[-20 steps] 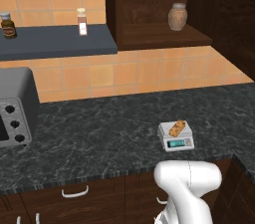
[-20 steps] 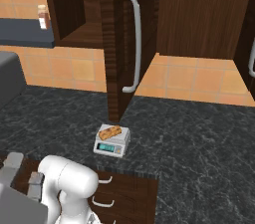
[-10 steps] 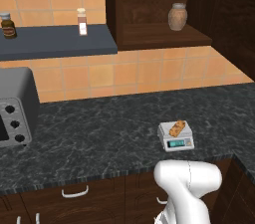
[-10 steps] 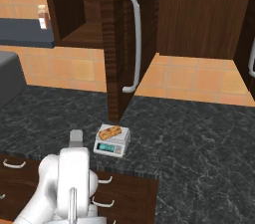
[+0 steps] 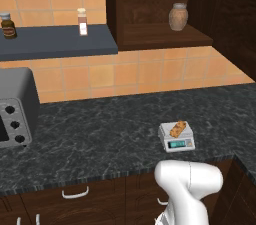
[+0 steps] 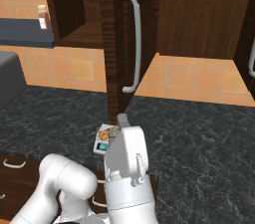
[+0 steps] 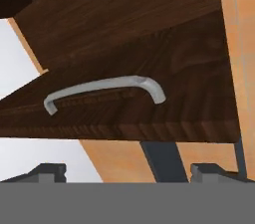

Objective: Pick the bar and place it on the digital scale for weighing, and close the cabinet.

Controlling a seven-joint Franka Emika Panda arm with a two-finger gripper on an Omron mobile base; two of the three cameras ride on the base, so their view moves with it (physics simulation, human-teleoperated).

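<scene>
Granola-like bar [image 5: 177,129] lies on the digital scale [image 5: 176,137] on the dark worktop [image 5: 100,134]. Cabinet door [image 6: 117,44] stands open. Hand [image 7: 128,172], fingers wide and empty, faces its silver handle [image 7: 104,88]; push squarely on the door's face to swing it shut.

My white arm comes up from low down, bends at a big round elbow and reaches up and forward. My gripper [image 7: 128,169] is wide open. My two small dark fingertips [image 7: 47,170] stand far apart at the bottom of the hand view, and nothing sits between them.
</scene>
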